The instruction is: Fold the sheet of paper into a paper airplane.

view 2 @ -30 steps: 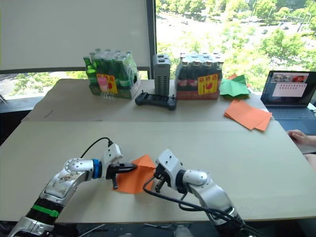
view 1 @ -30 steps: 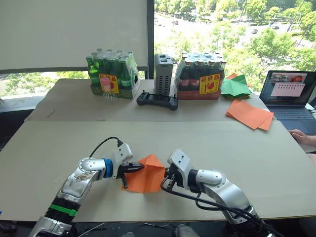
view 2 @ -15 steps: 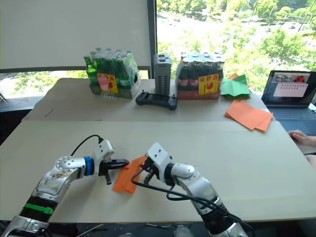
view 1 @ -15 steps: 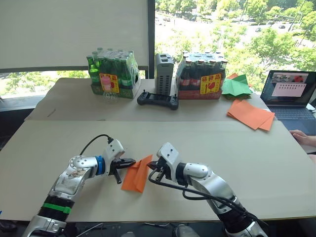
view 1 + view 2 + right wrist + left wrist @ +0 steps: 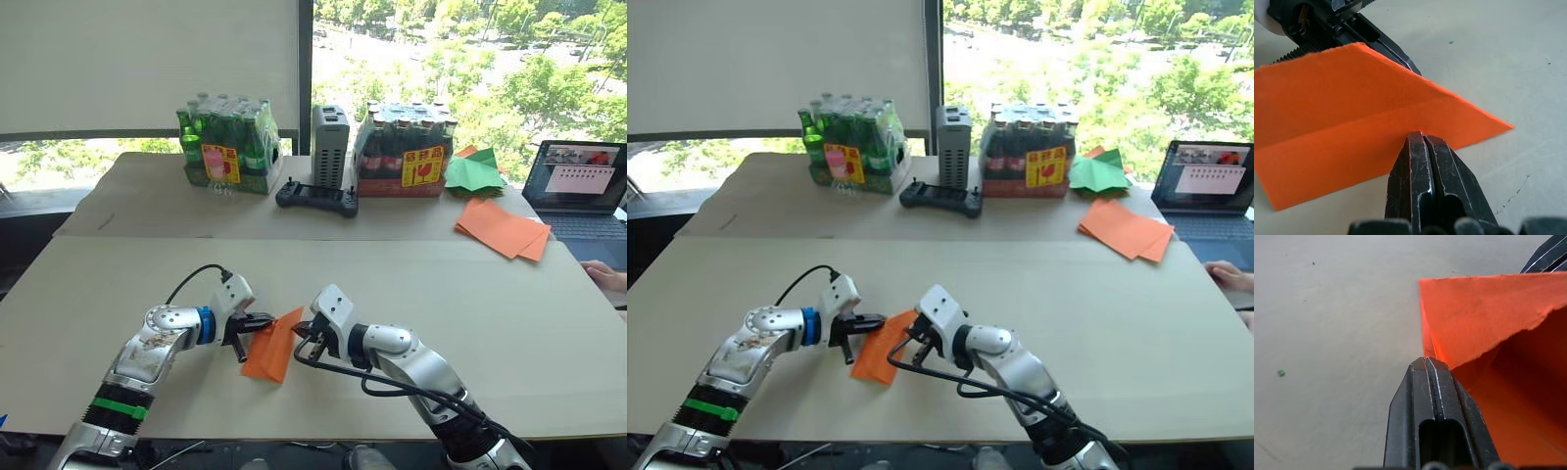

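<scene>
Near the front edge of the table (image 5: 549, 323), toward its middle, I see my left gripper (image 5: 263, 323) closed on nothing and my right gripper (image 5: 302, 331) clenched on one side of the sheet of paper (image 5: 271, 347), which is already folded into a narrow pointed wedge, one flap raised. My worry is that if my right arm pulls sideways the thin sheet tears or slips free, spoiling the crease. I can't make out how many layers the pinch catches, and the underside stays hidden.
</scene>
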{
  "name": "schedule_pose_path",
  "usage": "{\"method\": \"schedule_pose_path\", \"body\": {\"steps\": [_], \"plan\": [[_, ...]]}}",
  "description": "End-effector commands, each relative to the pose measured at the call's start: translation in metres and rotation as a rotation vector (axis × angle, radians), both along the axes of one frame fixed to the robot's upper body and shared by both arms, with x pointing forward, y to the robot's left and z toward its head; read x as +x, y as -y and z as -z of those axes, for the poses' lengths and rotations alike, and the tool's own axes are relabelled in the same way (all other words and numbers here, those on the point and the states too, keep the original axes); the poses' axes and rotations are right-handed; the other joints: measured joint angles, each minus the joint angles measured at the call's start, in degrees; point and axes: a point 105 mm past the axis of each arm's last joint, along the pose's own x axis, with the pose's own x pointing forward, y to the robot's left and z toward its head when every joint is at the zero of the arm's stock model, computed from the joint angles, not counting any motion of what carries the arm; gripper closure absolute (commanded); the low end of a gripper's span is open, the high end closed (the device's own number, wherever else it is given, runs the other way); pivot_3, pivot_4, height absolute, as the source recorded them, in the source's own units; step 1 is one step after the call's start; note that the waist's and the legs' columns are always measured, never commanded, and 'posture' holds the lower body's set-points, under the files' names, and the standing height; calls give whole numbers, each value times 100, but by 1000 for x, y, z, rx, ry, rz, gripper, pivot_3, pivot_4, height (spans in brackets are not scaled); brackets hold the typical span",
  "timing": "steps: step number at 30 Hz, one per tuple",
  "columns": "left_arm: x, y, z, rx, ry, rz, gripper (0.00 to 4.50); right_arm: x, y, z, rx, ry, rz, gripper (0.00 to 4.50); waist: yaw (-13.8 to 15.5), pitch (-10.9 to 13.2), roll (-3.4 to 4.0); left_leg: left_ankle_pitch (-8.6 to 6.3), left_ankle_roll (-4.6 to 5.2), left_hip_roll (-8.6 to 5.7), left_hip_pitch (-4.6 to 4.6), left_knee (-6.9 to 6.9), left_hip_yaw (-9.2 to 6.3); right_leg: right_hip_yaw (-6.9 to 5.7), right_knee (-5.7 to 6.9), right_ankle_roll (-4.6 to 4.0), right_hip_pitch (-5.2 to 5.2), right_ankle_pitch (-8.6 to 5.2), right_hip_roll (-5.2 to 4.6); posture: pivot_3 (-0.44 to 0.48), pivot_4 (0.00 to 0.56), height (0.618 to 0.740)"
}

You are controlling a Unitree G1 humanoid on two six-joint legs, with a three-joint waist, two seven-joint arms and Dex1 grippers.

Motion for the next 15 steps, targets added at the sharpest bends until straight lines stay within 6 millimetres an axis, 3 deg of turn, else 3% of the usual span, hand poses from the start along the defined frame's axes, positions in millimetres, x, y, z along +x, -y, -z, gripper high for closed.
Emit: {"method": "schedule_pose_path", "body": {"steps": [1, 7, 15], "plan": [[-7, 16, 3, 8, -2, 81, 4487, 3, -2, -12, 27, 54, 3, 4500, -7, 0, 0, 0, 0, -1, 0, 0, 0, 0, 0, 0, 0, 0, 0, 0, 150, 733], [-19, 32, 8, -5, -32, 156, 4487, 5, -3, -13, 29, 58, 13, 4500, -19, 0, 0, 0, 0, 0, 0, 0, 0, 0, 2, 0, -1, 0, 0, 0, 150, 733], [-12, 25, 2, -64, -59, 92, 4487, 9, 2, -15, 33, 62, 35, 4500, -14, 0, 0, 0, 0, 0, 0, 0, -1, 0, 1, 0, -1, 0, 0, 0, 150, 733]]}}
